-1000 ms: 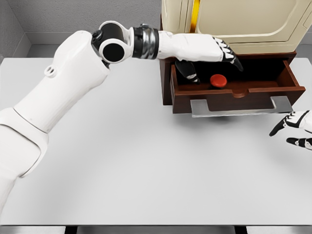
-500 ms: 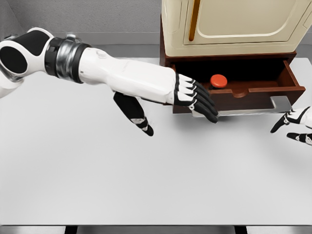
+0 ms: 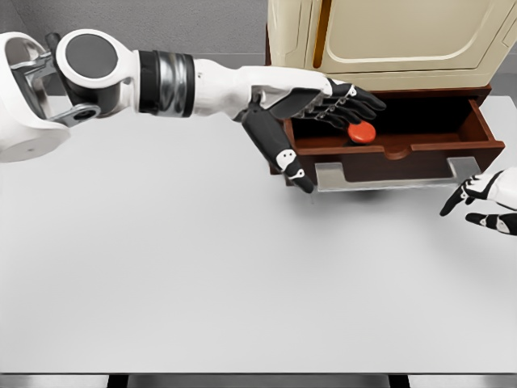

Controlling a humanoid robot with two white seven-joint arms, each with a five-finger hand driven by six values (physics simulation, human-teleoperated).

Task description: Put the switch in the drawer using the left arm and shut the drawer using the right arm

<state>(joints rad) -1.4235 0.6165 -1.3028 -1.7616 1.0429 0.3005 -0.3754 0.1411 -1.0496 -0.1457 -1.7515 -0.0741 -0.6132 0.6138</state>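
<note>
The switch (image 3: 362, 132), a round red button, lies inside the open dark wooden drawer (image 3: 404, 151), left of its middle. My left hand (image 3: 323, 121) reaches in from the left and hovers over the drawer's left end, fingers spread, thumb hanging down in front of the drawer's corner. It holds nothing. My right hand (image 3: 478, 202) shows at the right edge, just below the drawer's right front corner, fingers relaxed and apart from the drawer. A grey metal handle (image 3: 396, 174) runs along the drawer front.
The drawer belongs to a cream cabinet (image 3: 388, 40) with a brown base standing at the back of the white table (image 3: 202, 275).
My left hand swung back up and right from in front of the drawer to over its left end. The switch stayed in the drawer. My right hand barely moved.
</note>
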